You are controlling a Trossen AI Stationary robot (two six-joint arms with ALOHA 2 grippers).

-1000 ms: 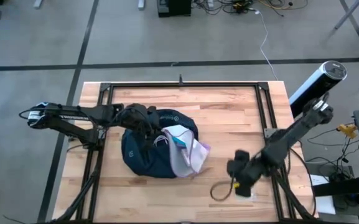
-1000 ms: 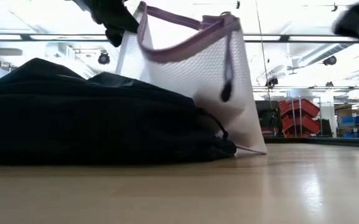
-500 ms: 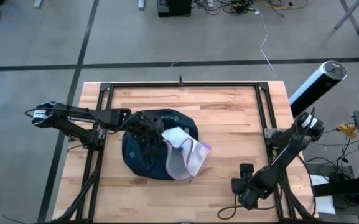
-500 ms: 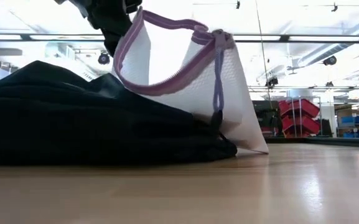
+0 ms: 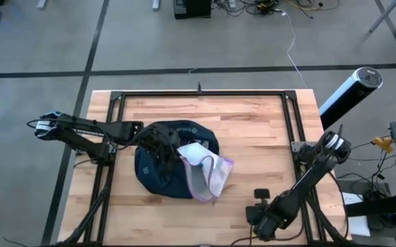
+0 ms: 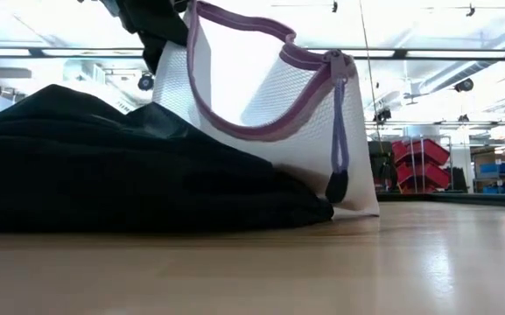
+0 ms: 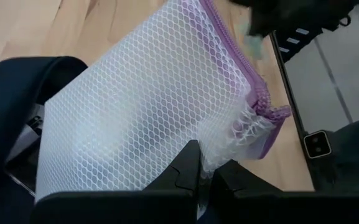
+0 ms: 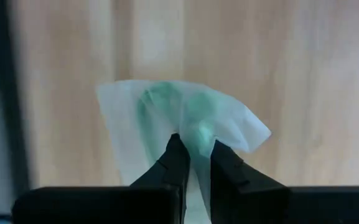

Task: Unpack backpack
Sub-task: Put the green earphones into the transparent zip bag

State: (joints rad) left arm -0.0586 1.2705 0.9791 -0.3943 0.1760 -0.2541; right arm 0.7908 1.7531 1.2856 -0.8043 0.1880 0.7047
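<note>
Left fingers pinch mesh pouch edge — backpack beneath.

A white mesh purple-zipped pouch stands on the wooden table.

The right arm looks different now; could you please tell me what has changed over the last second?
The right gripper swung away from the backpack to the table's near right edge and shut on a pale green packet. The left gripper stayed shut on the mesh pouch, whose zip edge shifted slightly. The backpack did not move.
</note>
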